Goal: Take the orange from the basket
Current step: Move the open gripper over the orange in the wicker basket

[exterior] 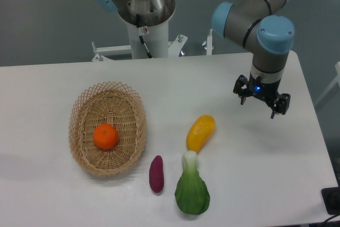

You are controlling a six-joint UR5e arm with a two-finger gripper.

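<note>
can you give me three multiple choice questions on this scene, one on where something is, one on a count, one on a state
1. Where does the orange lie?
A. inside the basket
B. on the table beside the yellow fruit
C. between the fingers

2. How many items lie on the bare table outside the basket?
A. one
B. three
C. five

3. What is the state of the gripper?
A. shut on the orange
B. open, holding nothing, over the table's right part
C. resting inside the basket

Answers:
1. A: the orange sits on the basket's woven floor, ringed by its rim.
2. B: the yellow fruit, the purple vegetable and the green leafy vegetable lie there.
3. B: its fingers stand apart with nothing between them, far from the basket.
</note>
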